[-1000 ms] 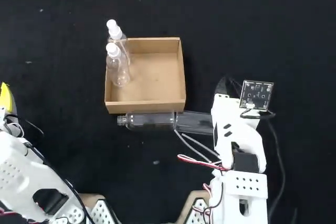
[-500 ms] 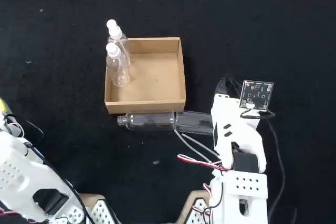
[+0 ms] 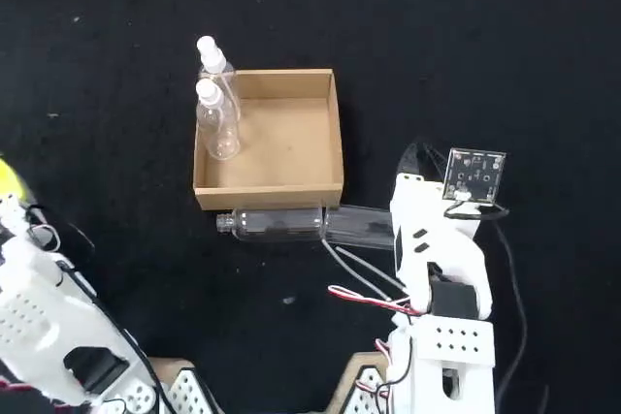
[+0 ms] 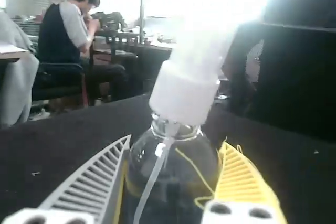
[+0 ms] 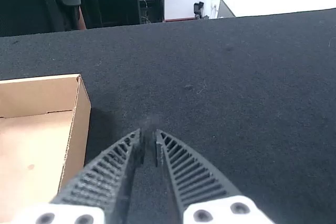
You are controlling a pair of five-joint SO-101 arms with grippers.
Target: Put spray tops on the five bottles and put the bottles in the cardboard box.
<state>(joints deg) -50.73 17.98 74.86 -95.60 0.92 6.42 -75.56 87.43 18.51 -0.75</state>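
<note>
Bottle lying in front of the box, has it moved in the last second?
No. The bottle lies along the cardboard box's front wall exactly as before.

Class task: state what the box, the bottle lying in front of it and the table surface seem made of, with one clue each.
Box: matte brown cardboard; thin tan walls. Lying bottle: clear glossy plastic, probably; the dark surface shows through it. Table surface: black matte fabric or felt, seemingly; lint specks, no shine.
</note>
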